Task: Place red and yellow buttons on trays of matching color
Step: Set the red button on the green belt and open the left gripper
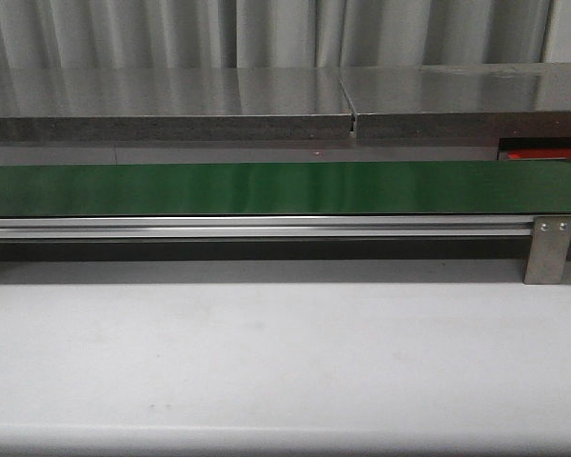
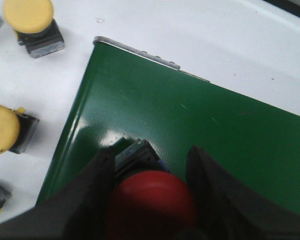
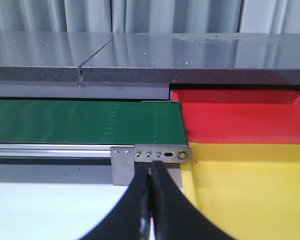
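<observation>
Red tray [image 3: 240,117] and yellow tray [image 3: 250,190] seemingly bare; left tool [image 2: 152,172] grips red button [image 2: 152,205]; right tool [image 3: 151,200] pinched closed.

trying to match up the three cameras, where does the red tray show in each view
Front view: only a sliver of the red tray at the right edge, behind the green belt's end.
Left wrist view: not in it; the left hand holds a red button over the belt.
Right wrist view: right of centre, beyond the yellow tray.
Shared landmark: the green belt.

Red button [image 2: 151,205] (domed) over belt; red tray [image 3: 240,117] beside yellow tray [image 3: 250,190].
</observation>
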Robot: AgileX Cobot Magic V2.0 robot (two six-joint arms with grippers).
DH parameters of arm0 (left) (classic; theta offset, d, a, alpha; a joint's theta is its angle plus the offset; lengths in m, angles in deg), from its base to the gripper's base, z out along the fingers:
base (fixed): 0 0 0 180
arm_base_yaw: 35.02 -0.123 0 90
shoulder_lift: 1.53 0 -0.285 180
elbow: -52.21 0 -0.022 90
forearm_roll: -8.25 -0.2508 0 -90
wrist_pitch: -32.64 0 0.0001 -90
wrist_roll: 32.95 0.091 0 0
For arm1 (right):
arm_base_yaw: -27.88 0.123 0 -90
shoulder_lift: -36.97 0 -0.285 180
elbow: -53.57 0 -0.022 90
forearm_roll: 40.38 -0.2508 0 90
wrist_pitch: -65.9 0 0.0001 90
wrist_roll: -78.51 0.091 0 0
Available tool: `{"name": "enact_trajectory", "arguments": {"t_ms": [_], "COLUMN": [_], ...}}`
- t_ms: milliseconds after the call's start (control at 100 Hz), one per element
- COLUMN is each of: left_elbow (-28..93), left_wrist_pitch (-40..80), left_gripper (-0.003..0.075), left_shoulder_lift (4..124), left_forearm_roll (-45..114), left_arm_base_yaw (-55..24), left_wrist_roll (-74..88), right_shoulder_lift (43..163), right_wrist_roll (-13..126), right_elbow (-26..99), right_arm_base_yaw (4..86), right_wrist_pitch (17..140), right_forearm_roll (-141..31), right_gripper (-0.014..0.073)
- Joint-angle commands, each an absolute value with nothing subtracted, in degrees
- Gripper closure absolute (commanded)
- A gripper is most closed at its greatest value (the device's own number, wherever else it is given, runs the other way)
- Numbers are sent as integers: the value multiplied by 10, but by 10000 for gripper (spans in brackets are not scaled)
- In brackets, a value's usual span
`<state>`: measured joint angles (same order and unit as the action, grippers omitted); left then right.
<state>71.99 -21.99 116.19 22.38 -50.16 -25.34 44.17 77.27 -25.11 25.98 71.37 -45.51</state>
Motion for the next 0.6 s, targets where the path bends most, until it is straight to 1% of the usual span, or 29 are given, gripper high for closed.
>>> {"name": "enact_trajectory", "arguments": {"t_ms": [0,280,350,400,440,450,470,500,510,520,540,550,590], "left_elbow": [756,767,767,767,767,767,767,767,767,767,767,767,767], "left_wrist_pitch": [-203,-211,-212,-212,-212,-212,-212,-212,-212,-212,-213,-213,-213], "left_gripper": [739,735,692,624,540,507,472,379,360,321,283,246,144], "left_shoulder_lift": [1154,1188,1189,1189,1189,1189,1189,1189,1189,1189,1189,1189,1189], "left_forearm_roll": [237,238,238,237,237,237,237,238,238,238,239,239,239], "left_arm_base_yaw": [-490,-478,-478,-478,-478,-478,-478,-478,-478,-478,-478,-478,-477], "left_wrist_roll": [-251,-251,-251,-251,-251,-251,-250,-250,-250,-250,-250,-250,-250], "right_shoulder_lift": [435,435,435,435,435,435,435,435,435,435,435,435,435], "right_wrist_roll": [769,769,769,769,769,769,769,769,769,769,769,769,769], "right_elbow": [-241,-241,-241,-241,-241,-241,-241,-241,-241,-241,-241,-241,-241], "right_arm_base_yaw": [261,261,261,261,261,261,261,261,261,261,261,261,261], "right_wrist_pitch": [662,662,662,662,662,662,662,662,662,662,662,662,662], "right_forearm_roll": [-450,-450,-450,-450,-450,-450,-450,-450,-450,-450,-450,-450,-450], "right_gripper": [660,660,660,660,660,660,660,660,660,660,660,660,660]}}
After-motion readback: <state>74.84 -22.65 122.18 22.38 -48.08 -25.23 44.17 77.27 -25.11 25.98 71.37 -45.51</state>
